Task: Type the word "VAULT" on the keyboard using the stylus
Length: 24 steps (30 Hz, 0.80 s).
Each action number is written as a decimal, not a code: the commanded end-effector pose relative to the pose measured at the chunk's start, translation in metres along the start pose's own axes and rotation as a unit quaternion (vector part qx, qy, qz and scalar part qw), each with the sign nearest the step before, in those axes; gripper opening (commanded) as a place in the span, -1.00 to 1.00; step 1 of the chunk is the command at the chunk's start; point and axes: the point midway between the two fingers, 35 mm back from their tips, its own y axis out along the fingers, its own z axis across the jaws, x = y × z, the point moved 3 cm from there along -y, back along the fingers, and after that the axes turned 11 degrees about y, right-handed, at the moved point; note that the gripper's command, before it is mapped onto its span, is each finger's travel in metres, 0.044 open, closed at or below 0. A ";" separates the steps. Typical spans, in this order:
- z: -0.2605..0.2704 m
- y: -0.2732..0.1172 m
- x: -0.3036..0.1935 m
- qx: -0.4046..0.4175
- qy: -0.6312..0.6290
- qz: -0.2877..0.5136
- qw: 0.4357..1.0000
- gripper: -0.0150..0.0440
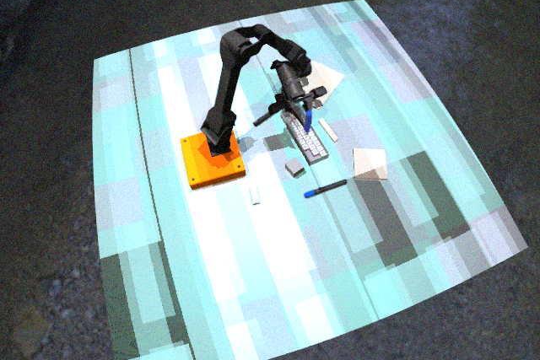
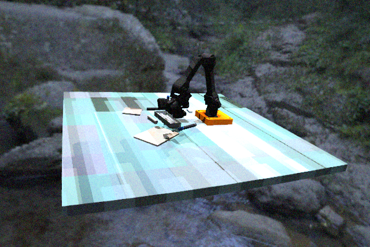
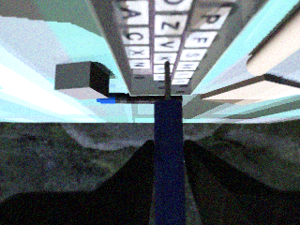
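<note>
Rocky outdoor backdrop, patchwork bench [image 1: 278,303] [image 2: 208,160]; stylus over keyboard.
Gripper [image 1: 307,114] [image 3: 168,146] clamped on blue stylus [image 1: 308,121] [image 3: 169,159]; thin tip points away from fingers, over keyboard [image 1: 320,157] [image 2: 176,125] [image 3: 112,28] near V column, contact unclear. Keys run lengthwise beyond; V likely first, needs tip lined up above it.

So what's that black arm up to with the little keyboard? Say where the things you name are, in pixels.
The black robot arm's gripper [image 1: 307,117] [image 3: 168,146] is gripping a dark blue stylus with a thin grey tip [image 1: 308,121] [image 3: 169,164], which points toward the white lettered keys of a small grey keyboard [image 1: 317,158] [image 3: 155,88]. It's there to type "VAULT". I can't tell whether the tip is touching a key.
</note>
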 end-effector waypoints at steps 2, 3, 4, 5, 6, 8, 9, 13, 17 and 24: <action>0.001 0.002 0.003 -0.001 -0.004 0.003 1.000 -0.22; 0.001 0.003 0.004 -0.001 -0.004 0.003 1.000 -0.22; 0.001 0.003 0.004 -0.001 -0.004 0.003 1.000 -0.22; 0.001 0.003 0.005 -0.001 -0.004 0.003 1.000 -0.22; 0.001 0.004 0.005 -0.001 -0.004 0.003 1.000 -0.22; 0.002 0.004 0.006 -0.001 -0.004 0.003 1.000 -0.22; 0.002 0.004 0.006 -0.001 -0.004 0.003 1.000 -0.22; 0.002 0.005 0.007 -0.001 -0.004 0.003 1.000 -0.22; 0.002 0.006 0.009 -0.001 -0.004 0.003 1.000 -0.22; 0.003 0.008 0.011 -0.001 -0.004 0.003 1.000 -0.22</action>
